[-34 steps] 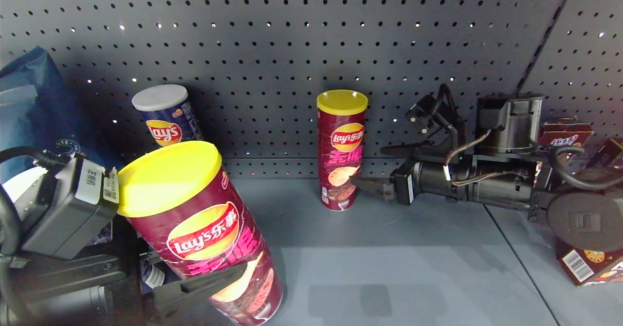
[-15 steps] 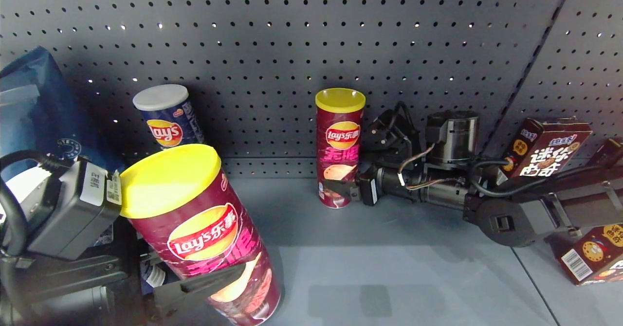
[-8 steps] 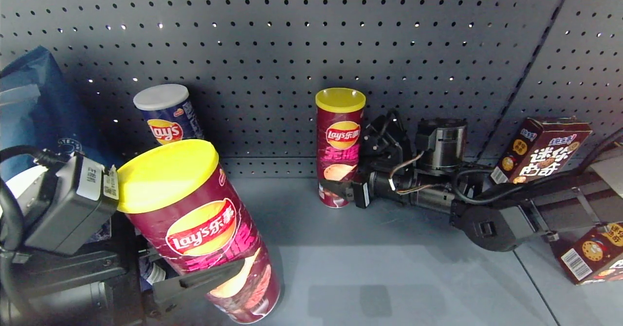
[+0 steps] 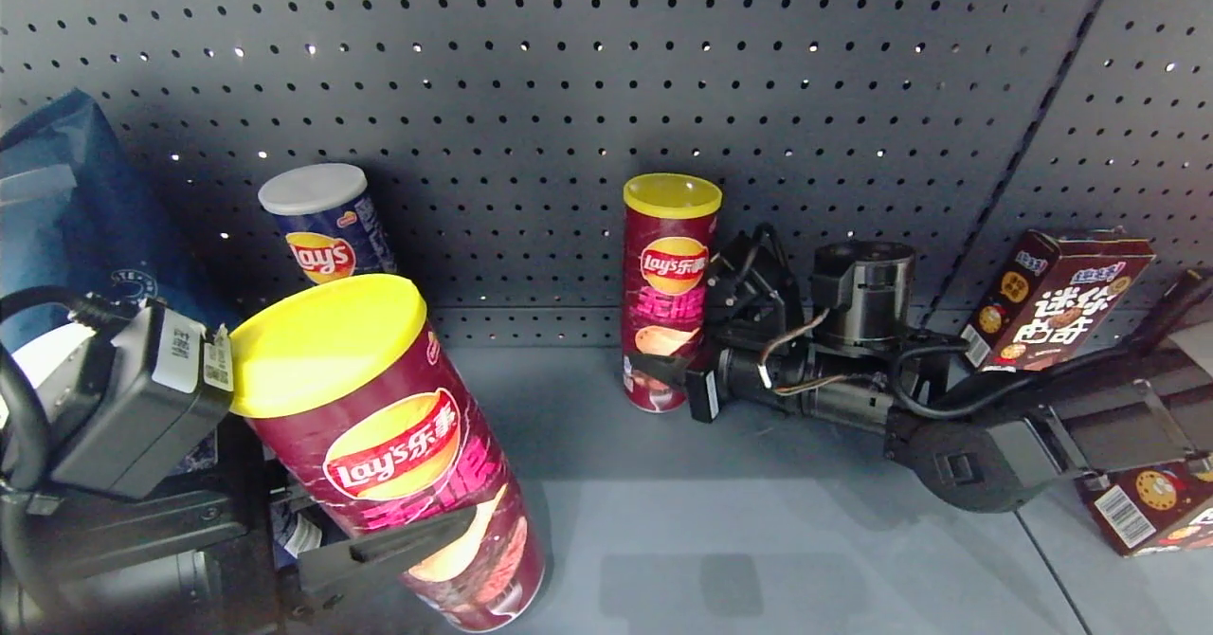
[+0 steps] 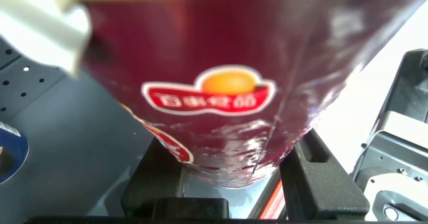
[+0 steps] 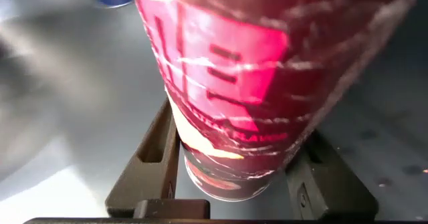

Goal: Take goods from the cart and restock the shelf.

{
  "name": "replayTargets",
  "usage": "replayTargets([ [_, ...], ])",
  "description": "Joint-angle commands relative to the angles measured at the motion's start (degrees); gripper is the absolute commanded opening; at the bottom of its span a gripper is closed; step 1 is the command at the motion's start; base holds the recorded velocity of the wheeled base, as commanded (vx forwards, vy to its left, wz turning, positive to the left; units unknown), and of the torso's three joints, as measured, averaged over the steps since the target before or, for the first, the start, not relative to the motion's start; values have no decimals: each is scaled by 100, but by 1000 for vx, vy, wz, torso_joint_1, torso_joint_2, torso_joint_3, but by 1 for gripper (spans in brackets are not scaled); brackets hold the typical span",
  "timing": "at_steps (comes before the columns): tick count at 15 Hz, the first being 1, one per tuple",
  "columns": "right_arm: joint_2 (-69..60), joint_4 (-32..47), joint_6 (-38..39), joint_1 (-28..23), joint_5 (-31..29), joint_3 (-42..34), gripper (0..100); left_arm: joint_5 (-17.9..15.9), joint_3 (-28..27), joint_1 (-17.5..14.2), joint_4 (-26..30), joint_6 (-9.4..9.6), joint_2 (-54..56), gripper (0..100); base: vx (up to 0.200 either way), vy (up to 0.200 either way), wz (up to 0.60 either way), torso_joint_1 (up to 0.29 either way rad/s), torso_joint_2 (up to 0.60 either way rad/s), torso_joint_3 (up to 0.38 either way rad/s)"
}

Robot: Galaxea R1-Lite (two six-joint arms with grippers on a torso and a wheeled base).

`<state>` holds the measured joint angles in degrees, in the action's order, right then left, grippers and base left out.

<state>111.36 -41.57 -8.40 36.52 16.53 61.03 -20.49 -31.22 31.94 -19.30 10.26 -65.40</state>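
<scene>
Grasping a maroon cylindrical crisp can with a yellow plastic lid, the left claw clamps its lower body, just below the red-and-yellow oval logo. The right claw is clenched on a second maroon yellow-lidded can, which stands upright on the grey metal shelf, with pink characters directly above the claw.

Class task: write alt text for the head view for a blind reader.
The right hand grips the base of an upright maroon can at the back of a grey shelf, while the left hand holds a tilted maroon can up close. A blue can stands by the pegboard wall.
</scene>
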Motion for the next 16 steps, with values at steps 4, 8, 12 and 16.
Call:
replayTargets([
  [4,-774,-27,93,250,-141,-618,0,10,-7,-4,-4,2,10,0,0,0,0,0,0,0],
  [8,-1328,-9,163,399,-176,-996,0,1,-16,-4,-13,2,10,0,0,0,0,0,0,0],
  [12,-1925,-9,163,786,-317,-1629,0,10,-68,5,-13,2,10,0,0,0,0,0,0,0],
  [16,-2312,-18,172,1208,-616,-2200,0,28,-86,5,5,11,10,0,0,0,0,0,0,0],
])
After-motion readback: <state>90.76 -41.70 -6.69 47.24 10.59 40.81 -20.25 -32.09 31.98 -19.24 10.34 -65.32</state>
